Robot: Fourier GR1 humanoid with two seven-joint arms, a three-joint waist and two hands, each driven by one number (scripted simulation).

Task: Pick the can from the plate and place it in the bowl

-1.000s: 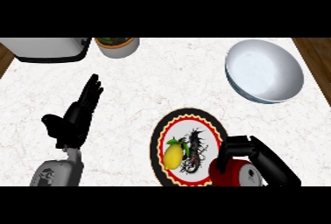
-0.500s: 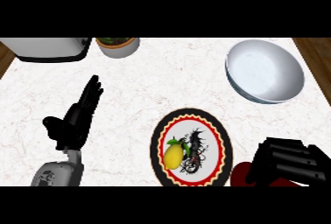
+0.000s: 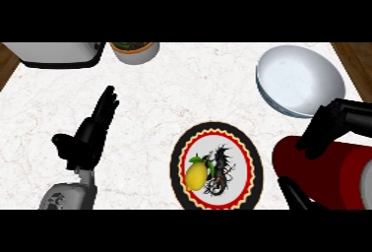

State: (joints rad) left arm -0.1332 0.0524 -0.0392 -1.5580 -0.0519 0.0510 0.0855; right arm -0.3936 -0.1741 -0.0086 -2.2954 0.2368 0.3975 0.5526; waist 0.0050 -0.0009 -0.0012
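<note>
**Ana:** Look at the right hand, its black fingers and thumb are curled round the dark red cylindrical can, pinching it from both sides. The can is off the round plate with the red-and-yellow scalloped rim; it hangs just to the right of that plate, lying tilted rather than upright.

**Ben:** So the pick looks done to me, and the carry is the step in hand. The wide pale blue-grey bowl sits beyond the plate, up and to the right of it. I'd say the next move calls for swinging the can away from the plate until it's over the bowl's hollow, then lowering it before the fingers let go.

**Ana:** And the left hand?

**Ben:** Well to the left of the plate, fingers straight and pressed together, pointing up. Resting, holding nothing.

**Ana:** There's a yellow lemon on the plate's left half, beside a dark pattern.

**Ben:** What I can't make out: the can's far end runs off the right edge, its label is hidden, and I can't tell how high it sits above the white marble counter.
</note>
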